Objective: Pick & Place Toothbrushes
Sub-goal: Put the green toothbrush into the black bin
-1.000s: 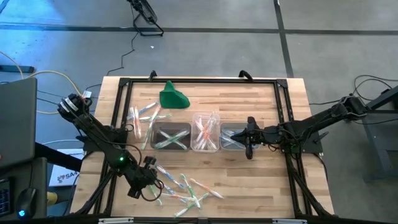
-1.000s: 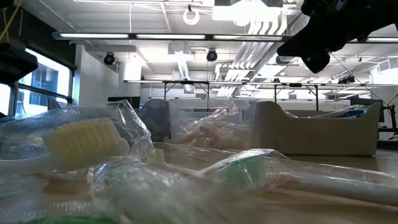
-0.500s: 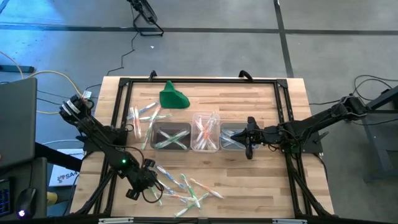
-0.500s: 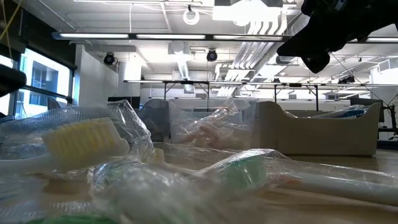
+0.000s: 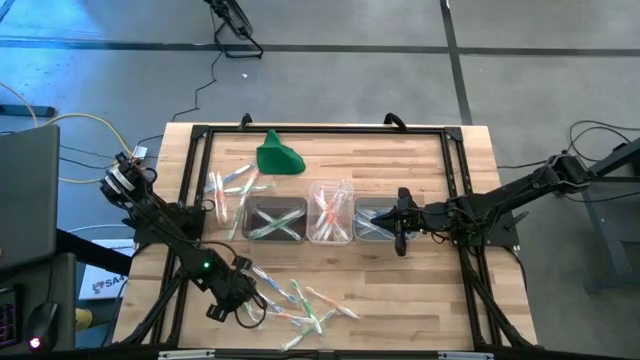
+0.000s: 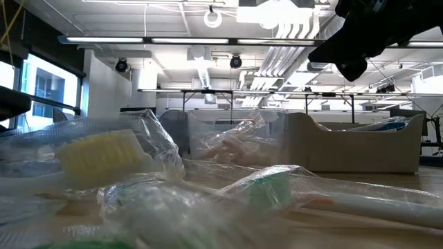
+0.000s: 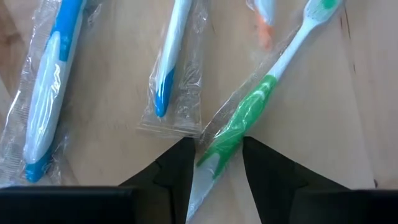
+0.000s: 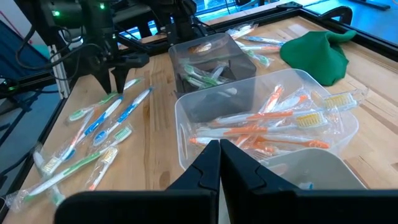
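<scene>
Several wrapped toothbrushes lie loose near the table's front edge, and more lie at the far left. My left gripper points down over the front group, open. Its fingers stand on either side of a green-and-white toothbrush at its handle end. Two blue ones lie beside it. My right gripper is shut and hangs above the right-hand clear tub, holding nothing. My left gripper comes from above with one finger on each side of the green toothbrush's handle end, across the handle. The brush lies flat on the table in its wrapper. Whether the fingers touch it I cannot tell.
Three clear tubs stand in a row mid-table: the left holds green brushes, the middle orange ones. A green cloth-like lump lies at the far side. A black frame runs round the table.
My left gripper has sunk toward the toothbrushes near the front edge and tipped more steeply down. In the low view the wrapped brush with pale yellow bristles has shifted a little to the right.
</scene>
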Available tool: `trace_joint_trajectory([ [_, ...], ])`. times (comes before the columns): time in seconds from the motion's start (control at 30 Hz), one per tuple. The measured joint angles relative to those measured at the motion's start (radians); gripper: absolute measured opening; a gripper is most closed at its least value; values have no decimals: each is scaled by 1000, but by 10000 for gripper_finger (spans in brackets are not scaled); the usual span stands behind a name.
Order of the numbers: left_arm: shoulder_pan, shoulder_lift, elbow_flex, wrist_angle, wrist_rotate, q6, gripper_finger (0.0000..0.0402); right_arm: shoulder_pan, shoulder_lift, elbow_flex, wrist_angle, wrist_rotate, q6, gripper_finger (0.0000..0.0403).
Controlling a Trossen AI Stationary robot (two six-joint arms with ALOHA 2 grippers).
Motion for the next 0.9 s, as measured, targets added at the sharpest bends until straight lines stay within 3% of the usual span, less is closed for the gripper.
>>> trace_joint_trajectory([
  [0.1,0,1,-1,5,23,0,118,0,0,0,0,0,0,2],
  [0.4,0,2,-2,3,134,-3,15,0,0,0,0,0,0,2],
  [0.9,0,-102,-9,-17,149,-3,8,0,0,0,0,0,-1,2],
])
